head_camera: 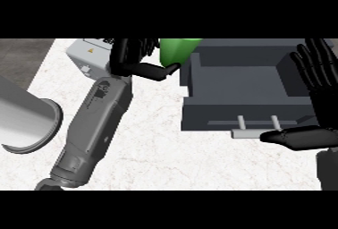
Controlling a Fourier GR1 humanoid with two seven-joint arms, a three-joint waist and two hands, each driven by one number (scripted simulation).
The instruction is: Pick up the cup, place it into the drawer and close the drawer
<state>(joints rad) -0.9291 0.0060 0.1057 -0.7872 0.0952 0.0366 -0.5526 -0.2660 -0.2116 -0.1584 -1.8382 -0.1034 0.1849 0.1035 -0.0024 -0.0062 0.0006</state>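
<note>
Green cup [177,50] pinched in left hand [135,60] fingers [128,49] nears open drawer [246,109] at the desk's [165,147] far edge; placing, closing remain; right hand [315,98] spread.

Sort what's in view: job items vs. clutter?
Job:
- green cup, pinched by the left hand
- open grey drawer, with handle
- right hand, open beside the drawer

Lying about:
- large grey cylinder at the counter's left edge
- pale box behind the left forearm
</note>
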